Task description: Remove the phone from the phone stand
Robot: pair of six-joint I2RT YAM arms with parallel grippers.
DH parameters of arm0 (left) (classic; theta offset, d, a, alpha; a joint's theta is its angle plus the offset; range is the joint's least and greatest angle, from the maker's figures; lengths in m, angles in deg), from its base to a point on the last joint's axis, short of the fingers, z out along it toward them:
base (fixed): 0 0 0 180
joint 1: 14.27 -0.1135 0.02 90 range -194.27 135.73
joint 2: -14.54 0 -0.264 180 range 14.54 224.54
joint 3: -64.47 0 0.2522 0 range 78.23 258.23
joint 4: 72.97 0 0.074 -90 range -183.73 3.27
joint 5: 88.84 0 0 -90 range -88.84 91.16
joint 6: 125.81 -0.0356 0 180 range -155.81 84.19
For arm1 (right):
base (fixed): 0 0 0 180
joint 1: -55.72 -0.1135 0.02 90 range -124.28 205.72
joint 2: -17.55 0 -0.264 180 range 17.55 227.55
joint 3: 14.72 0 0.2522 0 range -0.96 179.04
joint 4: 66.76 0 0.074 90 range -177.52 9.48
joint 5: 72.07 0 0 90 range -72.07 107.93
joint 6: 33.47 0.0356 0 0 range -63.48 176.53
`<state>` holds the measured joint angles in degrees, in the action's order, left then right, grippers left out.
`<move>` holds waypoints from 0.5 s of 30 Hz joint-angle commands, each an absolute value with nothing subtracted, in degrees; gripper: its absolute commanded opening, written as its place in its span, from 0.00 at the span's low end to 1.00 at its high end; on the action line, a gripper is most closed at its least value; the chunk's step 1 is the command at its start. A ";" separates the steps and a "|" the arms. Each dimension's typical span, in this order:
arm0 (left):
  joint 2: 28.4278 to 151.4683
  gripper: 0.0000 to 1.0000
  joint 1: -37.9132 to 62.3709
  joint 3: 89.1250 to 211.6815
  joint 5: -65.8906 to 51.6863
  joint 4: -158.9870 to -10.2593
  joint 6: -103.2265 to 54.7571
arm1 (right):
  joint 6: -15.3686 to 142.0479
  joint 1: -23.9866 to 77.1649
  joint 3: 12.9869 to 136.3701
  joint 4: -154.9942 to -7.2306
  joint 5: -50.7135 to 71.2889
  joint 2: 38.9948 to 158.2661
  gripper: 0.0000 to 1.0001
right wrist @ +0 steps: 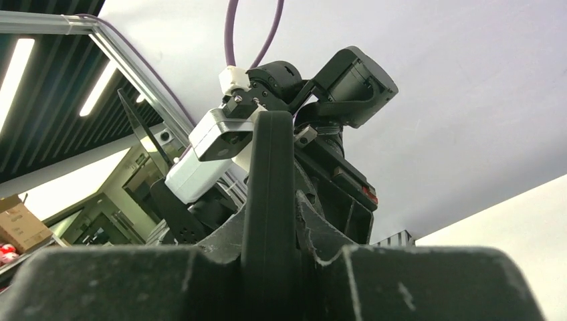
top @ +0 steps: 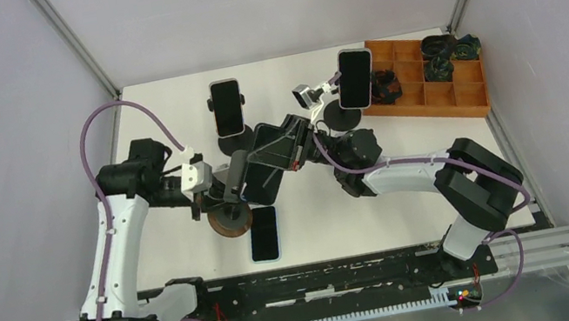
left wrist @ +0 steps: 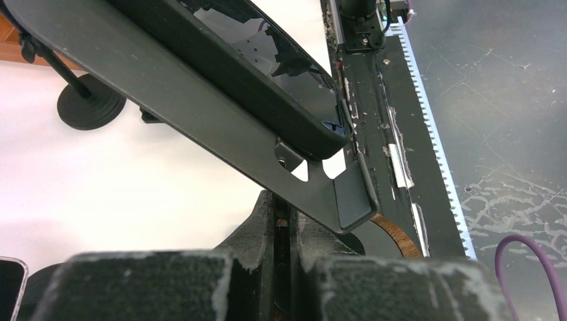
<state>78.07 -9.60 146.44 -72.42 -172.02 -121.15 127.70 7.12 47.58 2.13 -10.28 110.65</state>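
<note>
wooden divided tray (top: 463, 90), dark items (top: 435, 46) inside

The white-and-black left arm (top: 114, 243) and right arm (top: 407, 174) bend inward toward the table's middle. The left gripper (left wrist: 281, 224) is pinched closed. The right gripper (right wrist: 269, 231) clamps a black slab phone (right wrist: 267, 167) edgewise.

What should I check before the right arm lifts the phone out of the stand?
1. Stand braced: left gripper shut on the phone stand neck: ok.
2. Phone gripped: right gripper shut on the phone edge: ok.
3. Phone free of the bottom lip: not ok, it sits in the cradle.
4. Set-down room: bare table beside the flat phone: ok.
</note>
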 commanded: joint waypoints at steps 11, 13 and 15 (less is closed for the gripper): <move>77.94 0.02 -10.10 146.44 -74.20 -169.18 -123.92 | 133.71 12.98 39.70 10.02 -6.07 101.89 0.25; 78.29 0.02 -10.27 146.37 -74.25 -168.32 -123.22 | 133.82 13.24 39.09 9.90 -6.07 101.10 0.25; 78.64 0.02 -10.50 146.22 -74.19 -167.60 -122.69 | 133.89 13.22 38.87 9.87 -6.06 100.58 0.25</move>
<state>78.94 -8.66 145.56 -71.96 -170.71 -121.20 130.74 10.61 39.32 2.09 -9.23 105.03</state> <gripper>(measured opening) 0.083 0.251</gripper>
